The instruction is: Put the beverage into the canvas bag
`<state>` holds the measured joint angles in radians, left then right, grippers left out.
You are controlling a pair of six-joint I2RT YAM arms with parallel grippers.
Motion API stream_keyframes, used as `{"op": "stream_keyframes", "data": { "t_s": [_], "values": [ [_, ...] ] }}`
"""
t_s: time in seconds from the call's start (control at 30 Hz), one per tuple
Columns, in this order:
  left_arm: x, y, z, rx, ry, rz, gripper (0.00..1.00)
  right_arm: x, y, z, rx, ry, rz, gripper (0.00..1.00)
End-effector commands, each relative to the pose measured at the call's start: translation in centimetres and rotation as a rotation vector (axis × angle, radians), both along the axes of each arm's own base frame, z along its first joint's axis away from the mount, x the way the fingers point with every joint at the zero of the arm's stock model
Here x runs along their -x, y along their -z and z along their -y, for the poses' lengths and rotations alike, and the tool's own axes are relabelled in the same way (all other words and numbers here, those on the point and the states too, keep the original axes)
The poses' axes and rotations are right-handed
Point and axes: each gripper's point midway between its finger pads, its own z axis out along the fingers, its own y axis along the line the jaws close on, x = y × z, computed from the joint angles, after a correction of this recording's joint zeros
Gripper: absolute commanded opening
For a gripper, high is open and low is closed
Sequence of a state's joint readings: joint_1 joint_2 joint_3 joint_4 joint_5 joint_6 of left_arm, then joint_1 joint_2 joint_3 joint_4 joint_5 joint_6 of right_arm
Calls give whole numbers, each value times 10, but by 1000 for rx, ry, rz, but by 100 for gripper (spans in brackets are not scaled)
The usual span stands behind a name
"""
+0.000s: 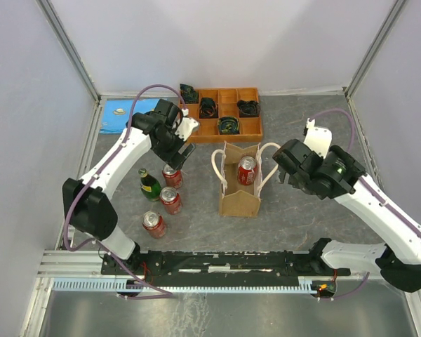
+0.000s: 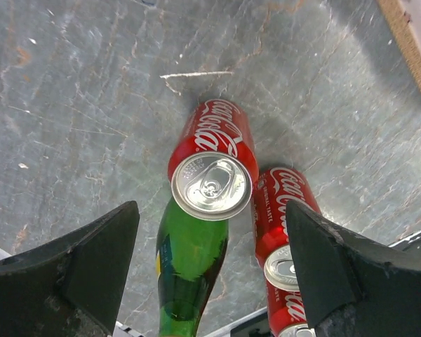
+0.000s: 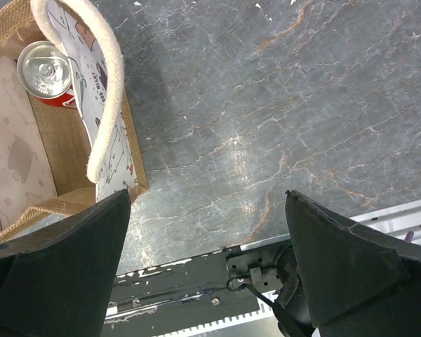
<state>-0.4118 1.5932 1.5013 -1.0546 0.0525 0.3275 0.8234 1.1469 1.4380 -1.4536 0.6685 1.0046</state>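
The tan canvas bag (image 1: 238, 202) stands open mid-table with one red cola can (image 1: 246, 170) upright inside it. My left gripper (image 1: 177, 159) is open and empty, hovering over another upright red cola can (image 1: 172, 176), which sits ahead of the open jaws in the left wrist view (image 2: 212, 165). A green bottle (image 2: 189, 267) and a second can (image 2: 281, 225) stand on its near side. My right gripper (image 1: 282, 167) is open and empty just right of the bag. The right wrist view shows the bag (image 3: 116, 158), its cream handle (image 3: 107, 91) and the can inside (image 3: 45, 74).
The green bottle (image 1: 150, 184) and two more red cans (image 1: 170, 200) (image 1: 154, 223) stand left of the bag. An orange compartmented tray (image 1: 250, 128) holding black items is behind the bag. A blue flat item (image 1: 123, 116) lies at the back left. A black rail (image 3: 196, 288) runs along the near edge.
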Motion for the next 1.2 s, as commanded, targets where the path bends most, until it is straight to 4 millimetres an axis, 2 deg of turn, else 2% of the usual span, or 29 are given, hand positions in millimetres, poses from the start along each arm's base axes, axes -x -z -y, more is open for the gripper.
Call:
{"op": "stream_keyframes", "data": {
  "t_s": [0.0, 0.1, 0.27, 0.53, 0.9, 1.07, 1.1, 1.17],
  "values": [
    [-3, 5, -3, -39, 76, 4, 91, 1, -11, 2, -35, 3, 36, 99],
    [-9, 10, -2, -51, 86, 4, 92, 5, -9, 7, -42, 14, 34, 99],
    [-3, 22, 4, -42, 106, -71, 92, 10, -7, 11, -50, 28, 33, 99],
    [-1, 47, -7, -95, 107, -111, 93, 13, -5, 14, -51, 35, 28, 99],
    [0, 68, -13, -122, 114, -154, 92, 17, -5, 19, -57, 50, 31, 99],
    [3, 75, -15, -131, 114, -173, 84, 19, -4, 20, -69, 58, 33, 99],
    [4, 76, -16, -133, 113, -178, 77, 19, -4, 20, -70, 60, 33, 99],
    [4, 75, -16, -131, 114, -178, 50, 19, -4, 20, -74, 62, 33, 99]
  ]
}}
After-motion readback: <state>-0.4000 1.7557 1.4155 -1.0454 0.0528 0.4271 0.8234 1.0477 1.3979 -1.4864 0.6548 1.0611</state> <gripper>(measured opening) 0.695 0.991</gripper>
